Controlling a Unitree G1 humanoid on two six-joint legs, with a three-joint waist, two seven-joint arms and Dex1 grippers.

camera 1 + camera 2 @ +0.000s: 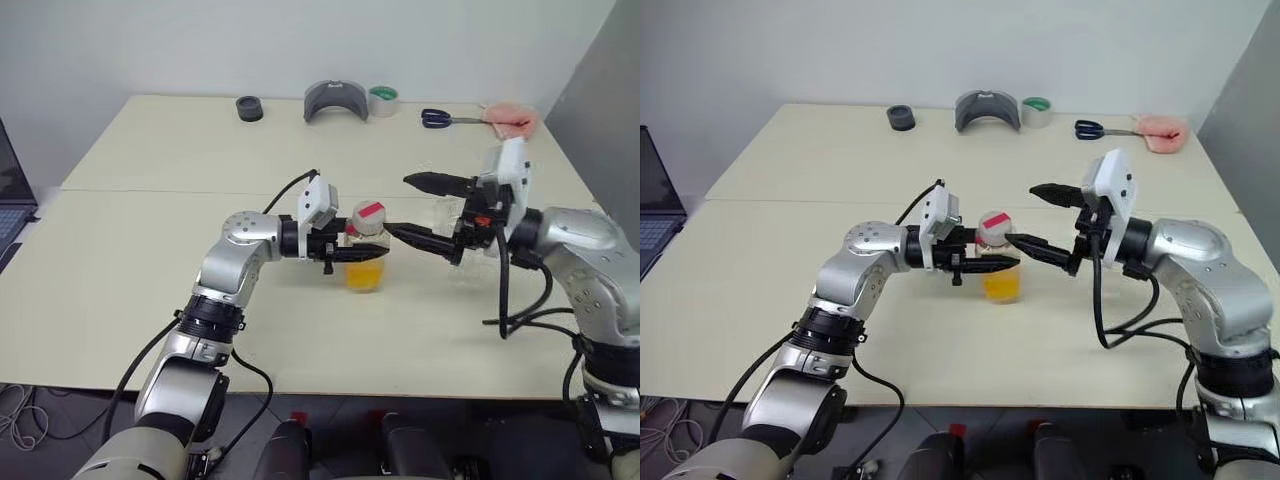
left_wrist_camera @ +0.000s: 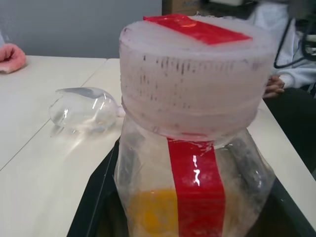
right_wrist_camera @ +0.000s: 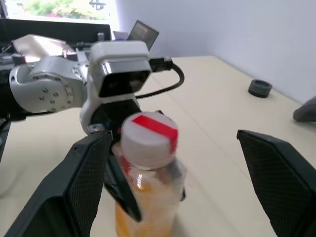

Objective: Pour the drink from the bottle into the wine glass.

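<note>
Between the left gripper's (image 1: 985, 264) closed fingers stands the bottle (image 1: 1000, 262), cap (image 1: 369, 217) on, drink (image 1: 365, 276) low inside. Just beside the cap, the right gripper (image 1: 425, 210) gapes wide. Behind it waits the wine glass (image 1: 447, 214). Best close squarely on the cap, twisting while the left holds firm.

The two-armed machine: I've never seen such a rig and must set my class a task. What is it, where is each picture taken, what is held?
It is a humanoid robot at a table. Two pictures look down from its head; the other two come from a camera on each wrist. Its left jaws are shut on a small bottle of orange drink; its right jaws stand open near the cap. A clear glass is nearby; scissors and tape lie at the far edge.
</note>
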